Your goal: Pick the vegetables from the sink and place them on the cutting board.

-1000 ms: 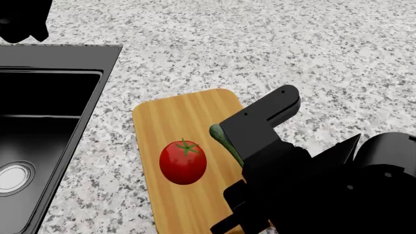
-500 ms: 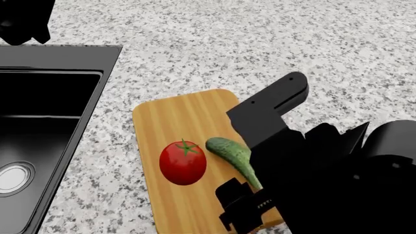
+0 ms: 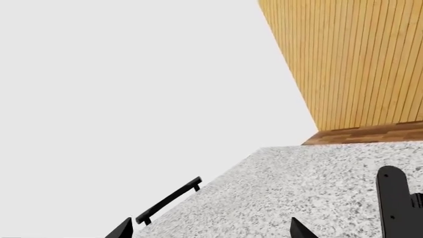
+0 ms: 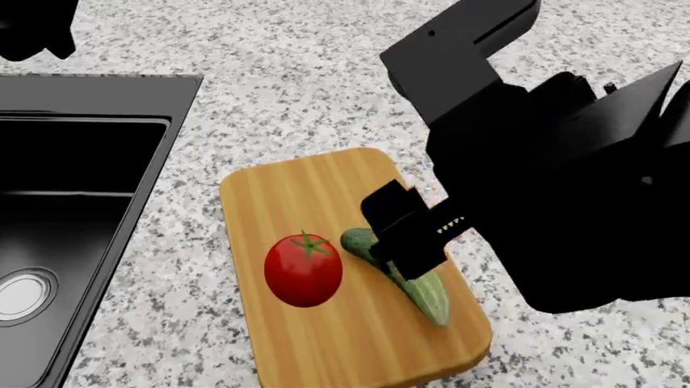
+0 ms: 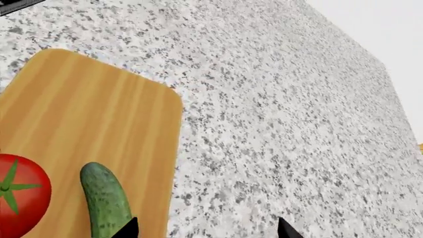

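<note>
The red tomato [image 4: 304,269] and the green cucumber [image 4: 428,297] lie side by side on the wooden cutting board [image 4: 291,190]; the cucumber's middle is hidden behind my right gripper [image 4: 410,234]. That gripper hangs above the board, open and holding nothing. In the right wrist view the cucumber [image 5: 106,201] and tomato [image 5: 19,198] rest on the board [image 5: 86,99], with the right gripper [image 5: 206,230] spread over the board's edge. The black sink [image 4: 76,202] lies left of the board, and no vegetable shows in it. My left gripper [image 3: 211,230] is open over the granite counter.
Speckled granite counter [image 4: 323,73] surrounds the board and sink. A silver drain [image 4: 22,293] shows in the basin. My left arm [image 4: 38,28] sits at the far left corner. The left wrist view shows a black handle [image 3: 168,201] and a wood panel wall [image 3: 350,64].
My right arm has risen and drawn back from the board. The cucumber, mostly hidden under the gripper a second ago, now lies free beside the tomato.
</note>
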{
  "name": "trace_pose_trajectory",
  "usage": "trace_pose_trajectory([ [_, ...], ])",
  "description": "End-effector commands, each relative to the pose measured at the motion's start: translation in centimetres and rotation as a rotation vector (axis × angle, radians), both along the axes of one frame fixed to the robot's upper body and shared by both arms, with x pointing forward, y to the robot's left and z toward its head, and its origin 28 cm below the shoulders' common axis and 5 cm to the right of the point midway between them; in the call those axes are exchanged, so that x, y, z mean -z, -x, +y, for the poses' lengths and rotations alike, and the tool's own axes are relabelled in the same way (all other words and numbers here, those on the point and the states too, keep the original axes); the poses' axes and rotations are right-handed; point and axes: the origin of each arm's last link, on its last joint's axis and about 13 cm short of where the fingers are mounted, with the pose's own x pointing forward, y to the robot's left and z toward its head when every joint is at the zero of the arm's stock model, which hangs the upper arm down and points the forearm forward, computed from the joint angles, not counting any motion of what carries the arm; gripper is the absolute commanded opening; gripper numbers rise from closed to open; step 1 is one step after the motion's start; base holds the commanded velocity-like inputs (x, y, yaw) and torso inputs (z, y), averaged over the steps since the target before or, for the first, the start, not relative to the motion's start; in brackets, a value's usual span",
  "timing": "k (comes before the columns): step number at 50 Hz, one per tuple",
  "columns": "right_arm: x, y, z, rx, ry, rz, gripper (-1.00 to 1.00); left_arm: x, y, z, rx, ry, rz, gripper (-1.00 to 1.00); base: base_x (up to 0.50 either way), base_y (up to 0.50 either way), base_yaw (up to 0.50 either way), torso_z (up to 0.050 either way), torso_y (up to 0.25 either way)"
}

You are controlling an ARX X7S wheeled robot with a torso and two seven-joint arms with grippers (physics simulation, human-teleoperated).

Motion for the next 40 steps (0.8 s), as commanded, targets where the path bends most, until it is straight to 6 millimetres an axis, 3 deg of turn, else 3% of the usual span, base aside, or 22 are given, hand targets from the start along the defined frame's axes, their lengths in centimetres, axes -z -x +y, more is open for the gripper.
trace_pose_trajectory([
  [1,-4.5,0.6,-0.1,-0.038,-0.002,-0.17,1.0,-0.3,-0.2,0.2,-0.024,0.018,-0.021,1.0,0.0,0.0,0.0,0.0,0.0],
  [18,-10.1,3.5,-1.2,-0.059,-0.052,-0.505,1.0,-1.7,0.1,0.2,-0.048,0.071,-0.095,1.0,0.0,0.0,0.0,0.0,0.0],
  [40,-15.6,6.5,-1.7,-0.055,-0.033,-0.682,1.0,-3.7,1.7,0.4,-0.025,0.074,-0.159,1.0,0.0,0.0,0.0,0.0,0.0],
])
